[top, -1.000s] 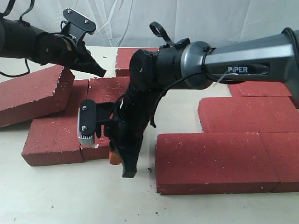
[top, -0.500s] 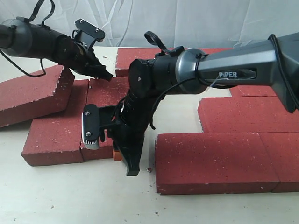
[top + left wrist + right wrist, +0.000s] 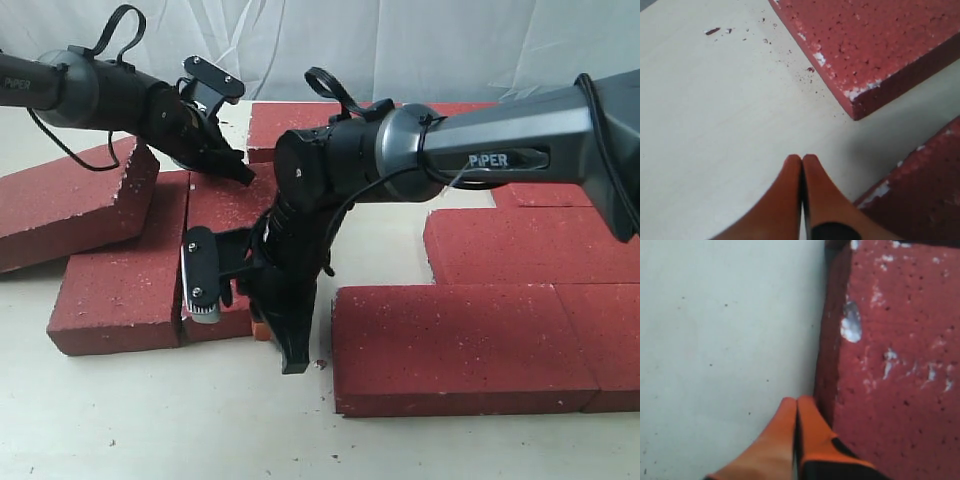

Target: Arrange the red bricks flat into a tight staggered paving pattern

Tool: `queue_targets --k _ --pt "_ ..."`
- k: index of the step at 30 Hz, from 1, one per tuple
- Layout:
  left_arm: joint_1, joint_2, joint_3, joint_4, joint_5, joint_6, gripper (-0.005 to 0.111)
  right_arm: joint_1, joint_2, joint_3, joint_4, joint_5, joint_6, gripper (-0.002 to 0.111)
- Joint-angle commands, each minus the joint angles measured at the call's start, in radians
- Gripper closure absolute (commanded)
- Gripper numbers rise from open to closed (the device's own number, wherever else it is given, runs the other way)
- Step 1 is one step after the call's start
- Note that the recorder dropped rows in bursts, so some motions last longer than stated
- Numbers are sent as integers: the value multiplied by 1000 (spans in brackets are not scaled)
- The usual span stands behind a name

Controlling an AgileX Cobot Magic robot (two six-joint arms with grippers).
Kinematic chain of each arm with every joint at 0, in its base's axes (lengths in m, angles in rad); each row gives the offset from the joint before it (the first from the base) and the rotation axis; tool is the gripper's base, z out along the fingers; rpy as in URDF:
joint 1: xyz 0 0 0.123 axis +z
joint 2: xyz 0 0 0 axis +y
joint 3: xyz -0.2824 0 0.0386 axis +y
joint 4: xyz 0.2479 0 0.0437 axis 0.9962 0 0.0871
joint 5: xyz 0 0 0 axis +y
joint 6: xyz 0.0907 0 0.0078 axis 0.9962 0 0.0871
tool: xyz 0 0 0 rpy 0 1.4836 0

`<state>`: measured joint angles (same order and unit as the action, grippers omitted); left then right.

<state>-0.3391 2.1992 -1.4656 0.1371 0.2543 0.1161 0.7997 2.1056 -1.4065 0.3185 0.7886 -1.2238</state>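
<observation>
Several dark red bricks lie on the pale table. One red brick (image 3: 70, 200) leans tilted on a flat brick (image 3: 125, 290), with a smaller-looking brick (image 3: 225, 235) next to them. Flat bricks (image 3: 450, 345) (image 3: 530, 245) fill the right side. My left gripper (image 3: 240, 172) (image 3: 801, 159) is shut and empty, hovering over bare table between one brick's corner (image 3: 865, 45) and another (image 3: 920, 190). My right gripper (image 3: 290, 360) (image 3: 796, 401) points down, shut and empty. Its fingertips are at the table, right against the side of a brick (image 3: 895, 365).
A further brick (image 3: 290, 125) lies at the back, in front of the white curtain. More bricks (image 3: 600, 340) (image 3: 560, 190) reach the right edge. Red crumbs (image 3: 320, 364) dot the table (image 3: 150, 420). The right arm (image 3: 500, 150) spans the middle of the scene.
My left gripper has moved right and down, over the middle bricks. My right gripper has shifted a little to the right along the table. Both stayed shut.
</observation>
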Motion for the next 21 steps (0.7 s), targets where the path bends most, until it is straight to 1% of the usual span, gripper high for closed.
queue_targets --k 1,3,9,15,21 --pt "-3 -12 -2 -7 58 0 107 -17 -4 -4 -69 -71 59 109" --pt "-3 -28 -2 -7 72 0 107 -24 -15 -4 -96 -71 88 109" --pt "-3 -86 -2 -11 117 0 107 -65 -70 -4 -170 -79 255 109" --pt "-3 -88 -2 -9 146 0 107 -162 -105 -4 -208 -81 390 109" --pt "-3 -88 -2 -6 171 0 107 -261 -106 -4 -218 -108 445 109"
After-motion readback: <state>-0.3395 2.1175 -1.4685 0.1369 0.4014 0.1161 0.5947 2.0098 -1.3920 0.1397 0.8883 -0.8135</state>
